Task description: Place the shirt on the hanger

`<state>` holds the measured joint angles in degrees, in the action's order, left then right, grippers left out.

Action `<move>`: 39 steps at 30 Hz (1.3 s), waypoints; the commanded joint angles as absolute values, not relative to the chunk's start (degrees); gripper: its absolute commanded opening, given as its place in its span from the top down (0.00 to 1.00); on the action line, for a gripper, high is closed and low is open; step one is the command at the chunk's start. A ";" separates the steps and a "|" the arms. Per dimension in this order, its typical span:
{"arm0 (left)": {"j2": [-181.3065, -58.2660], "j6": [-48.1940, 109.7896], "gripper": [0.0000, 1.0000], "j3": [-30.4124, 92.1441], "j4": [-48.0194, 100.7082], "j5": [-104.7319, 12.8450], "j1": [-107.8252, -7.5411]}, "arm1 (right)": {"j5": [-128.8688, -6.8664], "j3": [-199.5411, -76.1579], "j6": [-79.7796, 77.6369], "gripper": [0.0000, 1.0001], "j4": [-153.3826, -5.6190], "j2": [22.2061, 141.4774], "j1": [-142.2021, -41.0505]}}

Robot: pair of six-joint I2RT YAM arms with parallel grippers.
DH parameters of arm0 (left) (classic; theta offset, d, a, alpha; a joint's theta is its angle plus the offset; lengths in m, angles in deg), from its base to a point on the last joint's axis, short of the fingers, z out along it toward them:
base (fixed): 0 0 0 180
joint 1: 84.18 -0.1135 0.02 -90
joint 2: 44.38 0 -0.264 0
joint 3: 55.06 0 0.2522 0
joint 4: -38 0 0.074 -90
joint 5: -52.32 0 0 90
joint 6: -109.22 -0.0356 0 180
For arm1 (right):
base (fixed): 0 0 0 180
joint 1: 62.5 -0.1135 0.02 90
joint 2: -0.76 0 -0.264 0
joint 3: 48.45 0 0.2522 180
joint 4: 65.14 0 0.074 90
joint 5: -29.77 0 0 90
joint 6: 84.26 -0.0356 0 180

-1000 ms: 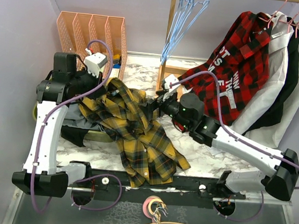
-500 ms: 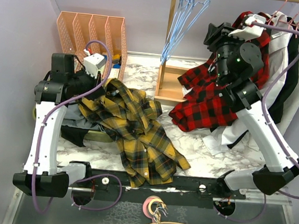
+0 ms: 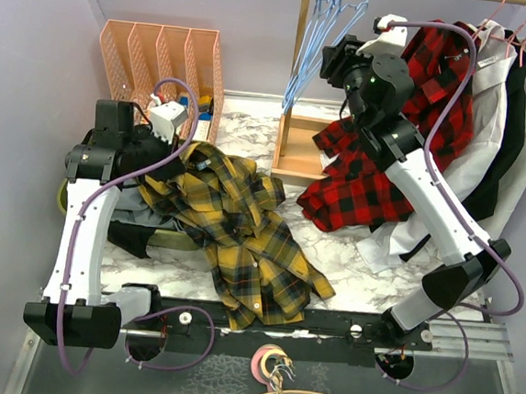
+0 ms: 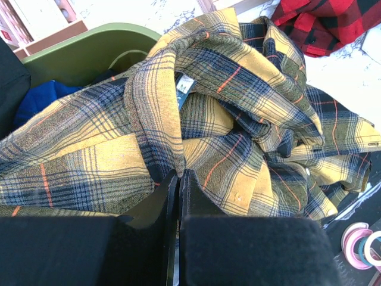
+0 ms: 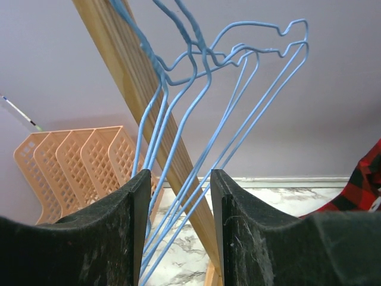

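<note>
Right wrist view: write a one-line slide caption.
Right gripper, jaws apart, nears the light-blue wire hangers hanging by a wooden post.

The left arm and right arm share white links, black joints, looping purple cables and matte black fingers.

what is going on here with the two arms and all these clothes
The left end effector is shut on a fold of the yellow plaid shirt, which lies bunched on the marble table. The right arm is raised to the rack, and the right end effector is open, with wires of the light-blue hangers in front of its fingers. No hanger is off the rack yet, so the shirt is not hung.
</note>
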<state>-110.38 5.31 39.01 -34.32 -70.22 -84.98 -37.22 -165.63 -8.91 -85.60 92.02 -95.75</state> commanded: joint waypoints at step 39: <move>-108.23 5.11 1.00 36.57 -32.96 -69.91 -86.28 | -33.33 -173.41 -6.93 0.55 -94.86 102.14 -95.53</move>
